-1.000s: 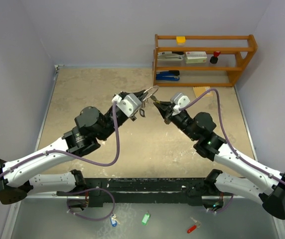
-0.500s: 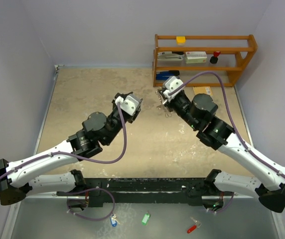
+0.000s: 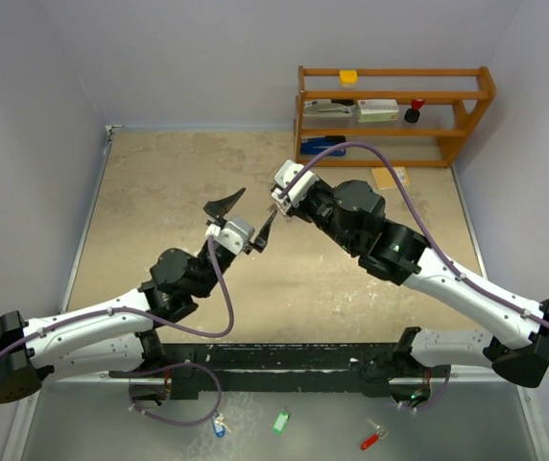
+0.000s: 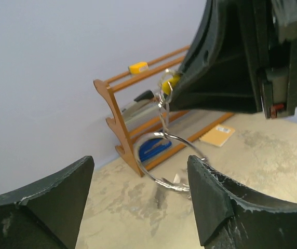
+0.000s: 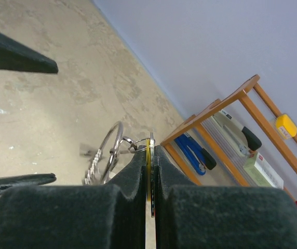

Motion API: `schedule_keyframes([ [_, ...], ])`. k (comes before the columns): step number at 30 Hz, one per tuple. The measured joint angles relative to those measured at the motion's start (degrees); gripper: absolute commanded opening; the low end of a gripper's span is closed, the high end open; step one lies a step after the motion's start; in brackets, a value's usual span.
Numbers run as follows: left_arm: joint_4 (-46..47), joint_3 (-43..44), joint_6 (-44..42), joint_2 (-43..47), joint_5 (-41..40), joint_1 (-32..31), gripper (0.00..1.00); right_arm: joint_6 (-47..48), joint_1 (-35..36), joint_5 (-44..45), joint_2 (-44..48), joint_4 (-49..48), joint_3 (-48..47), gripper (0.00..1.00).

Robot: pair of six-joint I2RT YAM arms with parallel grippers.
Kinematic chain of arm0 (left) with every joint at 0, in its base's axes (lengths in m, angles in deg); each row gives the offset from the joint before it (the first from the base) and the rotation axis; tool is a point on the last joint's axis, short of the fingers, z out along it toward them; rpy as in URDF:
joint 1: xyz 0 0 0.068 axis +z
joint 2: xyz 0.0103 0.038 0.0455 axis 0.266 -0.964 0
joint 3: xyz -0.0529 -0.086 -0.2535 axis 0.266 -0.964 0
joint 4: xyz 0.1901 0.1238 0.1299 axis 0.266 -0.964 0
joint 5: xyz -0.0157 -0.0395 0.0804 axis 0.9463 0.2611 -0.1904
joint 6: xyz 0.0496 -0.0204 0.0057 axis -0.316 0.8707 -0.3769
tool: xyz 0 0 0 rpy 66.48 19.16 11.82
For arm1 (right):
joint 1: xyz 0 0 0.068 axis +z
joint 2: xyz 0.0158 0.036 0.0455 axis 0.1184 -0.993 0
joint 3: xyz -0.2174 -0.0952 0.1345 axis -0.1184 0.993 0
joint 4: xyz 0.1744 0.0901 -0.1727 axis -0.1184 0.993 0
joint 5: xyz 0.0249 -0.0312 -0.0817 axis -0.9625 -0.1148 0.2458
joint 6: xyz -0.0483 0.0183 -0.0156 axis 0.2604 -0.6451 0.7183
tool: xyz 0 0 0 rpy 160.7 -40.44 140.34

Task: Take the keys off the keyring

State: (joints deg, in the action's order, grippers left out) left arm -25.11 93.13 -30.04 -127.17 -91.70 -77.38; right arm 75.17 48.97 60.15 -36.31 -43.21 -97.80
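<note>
Pinches the yellow-headed key (image 5: 149, 174) in the right gripper (image 5: 149, 149), dangling the keyring (image 4: 149, 174); holds the left gripper (image 4: 138, 168) spread just left.

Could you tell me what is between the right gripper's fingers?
A thin yellow-edged key head is pinched there, the silver wire keyring hanging from it; the rest of the key is covered by the black fingers.
</note>
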Motion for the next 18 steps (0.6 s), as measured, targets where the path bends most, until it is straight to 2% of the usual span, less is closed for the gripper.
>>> schedule_keyframes([
  [10,17.1,-4.0,0.3,-1.0,-1.7,0.0,0.74,1.2,0.6,2.1,0.0,-0.8,0.0,0.00],
  [18,21.0,-4.3,0.3,-5.9,0.9,0.0,0.77,1.4,1.5,2.1,0.0,-1.3,0.3,0.00],
])
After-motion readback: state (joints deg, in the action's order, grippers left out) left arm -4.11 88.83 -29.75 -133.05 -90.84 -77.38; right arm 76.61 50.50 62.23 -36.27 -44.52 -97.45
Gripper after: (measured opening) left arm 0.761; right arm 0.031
